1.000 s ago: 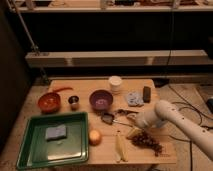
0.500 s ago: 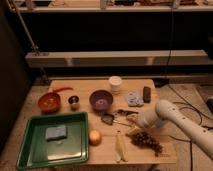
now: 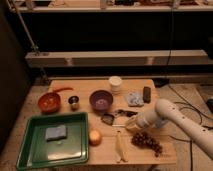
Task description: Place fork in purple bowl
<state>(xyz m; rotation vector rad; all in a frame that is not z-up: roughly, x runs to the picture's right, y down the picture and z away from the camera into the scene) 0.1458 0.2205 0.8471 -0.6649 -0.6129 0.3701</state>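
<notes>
Hand point(image 3: 131, 123) at the tip of the white robot arm hangs low over the pale wooden bench point(image 3: 102, 156). It is mostly closed, and most likely has hold of something. The slim silvery metal fork point(image 3: 121, 131) seems to be a thin pale streak just beside the hand's tip, its long axis roughly across the bench, though this is uncertain. The small round purple bowl point(image 3: 101, 100) sits farther out the same way and beyond, past two dark utensils point(image 3: 107, 118).
</notes>
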